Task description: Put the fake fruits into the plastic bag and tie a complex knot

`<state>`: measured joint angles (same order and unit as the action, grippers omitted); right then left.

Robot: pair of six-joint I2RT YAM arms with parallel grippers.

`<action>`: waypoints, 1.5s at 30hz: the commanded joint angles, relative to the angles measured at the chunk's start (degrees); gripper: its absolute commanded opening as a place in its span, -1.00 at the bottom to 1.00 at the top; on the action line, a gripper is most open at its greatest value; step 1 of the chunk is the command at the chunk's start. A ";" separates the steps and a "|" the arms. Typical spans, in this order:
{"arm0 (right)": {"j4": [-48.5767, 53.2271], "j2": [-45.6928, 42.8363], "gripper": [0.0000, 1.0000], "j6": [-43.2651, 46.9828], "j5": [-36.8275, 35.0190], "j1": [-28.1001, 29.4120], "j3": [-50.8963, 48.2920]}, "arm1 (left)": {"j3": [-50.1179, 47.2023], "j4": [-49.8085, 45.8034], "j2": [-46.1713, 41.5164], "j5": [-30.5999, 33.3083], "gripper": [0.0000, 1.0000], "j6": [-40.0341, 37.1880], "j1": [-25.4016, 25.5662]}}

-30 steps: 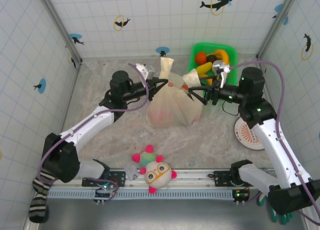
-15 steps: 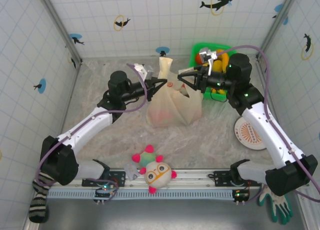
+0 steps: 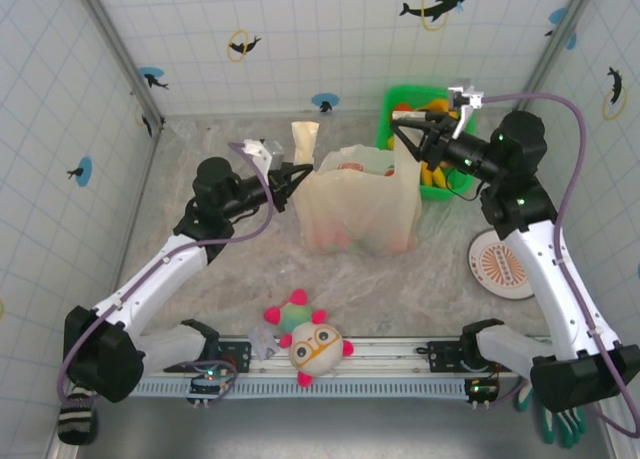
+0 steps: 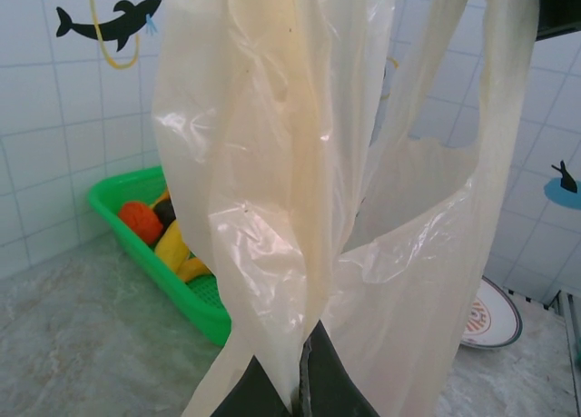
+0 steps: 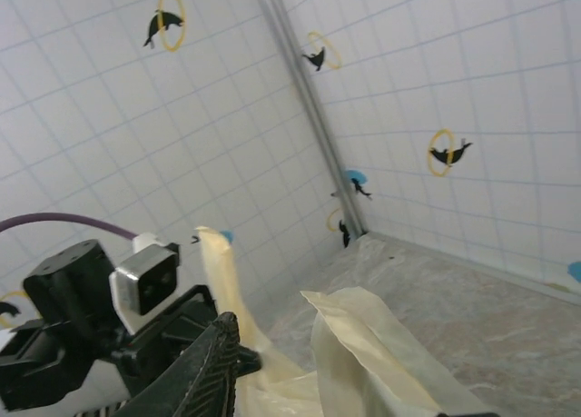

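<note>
The plastic bag (image 3: 355, 211) stands mid-table, pale yellow, its mouth stretched wide, with reddish fake fruits (image 3: 328, 239) dimly showing through its bottom. My left gripper (image 3: 290, 174) is shut on the left handle strip (image 3: 304, 139), which sticks up past it; in the left wrist view the film (image 4: 272, 163) is pinched between the closed fingers of that gripper (image 4: 304, 385). My right gripper (image 3: 400, 124) hovers at the bag's right side, jaws partly open, with the right handle strip (image 5: 363, 344) lying between them. The strips are apart, untwisted. More fruits (image 3: 432, 109), orange and yellow, lie in the basket.
The green basket (image 3: 386, 129) sits at the back right, just behind the right gripper, and its rim (image 4: 182, 299) appears in the left wrist view. A white plush ball (image 3: 318, 347) lies near the front rail. A white plate (image 3: 497, 269) is on the right.
The right gripper rose and swung back right toward the basket. The left gripper drew back left. The bag's mouth spread much wider between them.
</note>
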<state>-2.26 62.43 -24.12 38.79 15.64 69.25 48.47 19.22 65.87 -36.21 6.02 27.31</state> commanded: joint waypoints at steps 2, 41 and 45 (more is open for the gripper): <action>-6.43 -1.21 -0.18 -4.08 -1.21 -2.10 -2.79 | 0.76 -0.32 0.23 -0.26 -1.00 -0.37 -0.24; -27.72 -15.80 1.00 18.25 8.88 -14.42 -34.51 | 4.90 -4.71 0.76 2.82 -1.00 -0.79 -2.57; -33.31 -11.53 1.00 18.43 9.87 -13.84 -34.74 | 5.01 -4.80 0.58 2.14 -1.00 -0.97 -2.61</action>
<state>-28.27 49.06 -9.34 47.07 1.56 35.38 51.48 13.72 66.76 -32.34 6.02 25.06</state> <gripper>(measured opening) 0.999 0.055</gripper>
